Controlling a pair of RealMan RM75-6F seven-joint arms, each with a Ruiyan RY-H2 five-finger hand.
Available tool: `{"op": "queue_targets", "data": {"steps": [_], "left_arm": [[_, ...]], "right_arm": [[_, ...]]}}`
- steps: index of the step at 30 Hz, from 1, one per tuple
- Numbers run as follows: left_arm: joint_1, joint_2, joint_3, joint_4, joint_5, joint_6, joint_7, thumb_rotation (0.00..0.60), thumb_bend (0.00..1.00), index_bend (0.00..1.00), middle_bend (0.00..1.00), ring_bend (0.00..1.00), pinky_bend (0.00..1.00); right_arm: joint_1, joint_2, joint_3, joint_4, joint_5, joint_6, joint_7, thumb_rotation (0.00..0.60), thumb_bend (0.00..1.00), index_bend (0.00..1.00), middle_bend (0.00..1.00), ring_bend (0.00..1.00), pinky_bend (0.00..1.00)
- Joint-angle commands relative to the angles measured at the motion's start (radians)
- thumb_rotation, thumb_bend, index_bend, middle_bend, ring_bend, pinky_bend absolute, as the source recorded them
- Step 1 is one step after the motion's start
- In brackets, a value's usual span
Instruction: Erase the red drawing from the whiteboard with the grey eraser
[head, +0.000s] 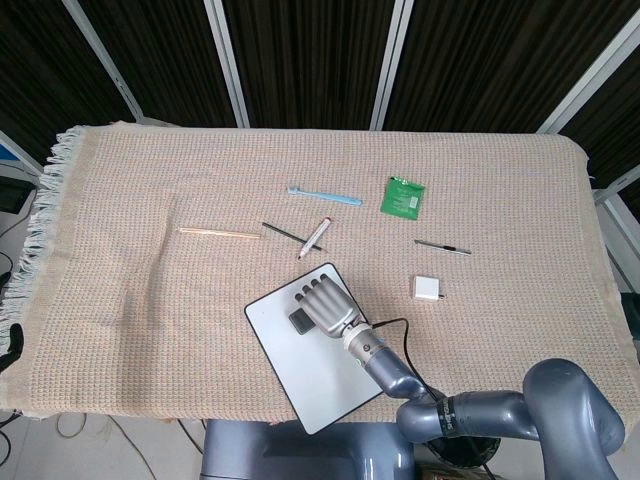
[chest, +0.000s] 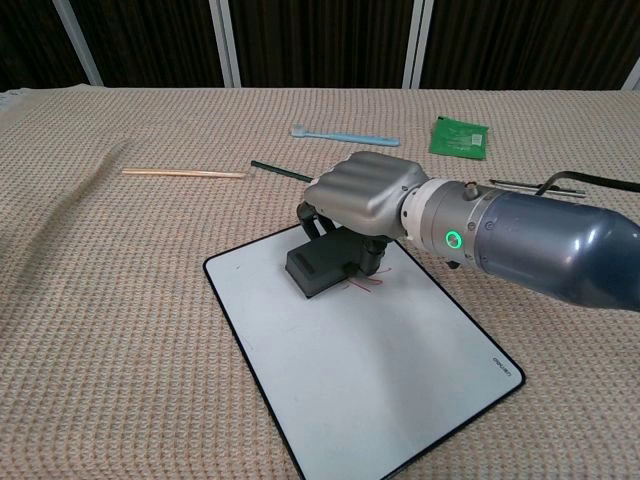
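Observation:
The whiteboard (head: 300, 362) (chest: 370, 380) lies on the cloth near the table's front edge. My right hand (head: 326, 306) (chest: 368, 197) holds the dark grey eraser (head: 299, 321) (chest: 322, 267) flat against the board's upper part. A bit of the red drawing (chest: 366, 285) shows just right of the eraser, under the hand. In the head view the hand covers the drawing. My left hand just shows at the left edge of the head view.
Behind the board lie a red-capped marker (head: 315, 235), a dark pen (head: 285, 232) (chest: 280, 170), a wooden stick (head: 218, 232) (chest: 183, 173) and a blue toothbrush (head: 324, 195) (chest: 343, 134). A green packet (head: 402, 196) (chest: 459, 136), a thin pen (head: 442, 246) and a white adapter (head: 429, 289) sit to the right.

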Motion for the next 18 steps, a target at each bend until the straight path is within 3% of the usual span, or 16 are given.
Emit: {"op": "queue_targets", "data": {"steps": [1, 11, 18], "left_arm": [[0.000, 0.000, -0.001, 0.000, 0.000, 0.001, 0.000, 0.600, 0.53, 0.07, 0.00, 0.00, 0.01], [0.000, -0.003, 0.000, -0.001, 0.001, 0.002, 0.005, 0.600, 0.53, 0.07, 0.00, 0.00, 0.01], [-0.001, -0.008, 0.004, -0.004, 0.010, 0.004, 0.015, 0.600, 0.53, 0.07, 0.00, 0.00, 0.01]], "right_arm": [[-0.017, 0.033, -0.033, -0.037, -0.015, 0.003, 0.001, 0.600, 0.43, 0.54, 0.46, 0.42, 0.41], [-0.076, 0.137, -0.110, -0.139, -0.066, 0.040, 0.035, 0.600, 0.43, 0.54, 0.46, 0.42, 0.41], [-0.090, 0.165, -0.123, -0.164, -0.084, 0.045, 0.053, 0.600, 0.43, 0.54, 0.46, 0.42, 0.42]]}}
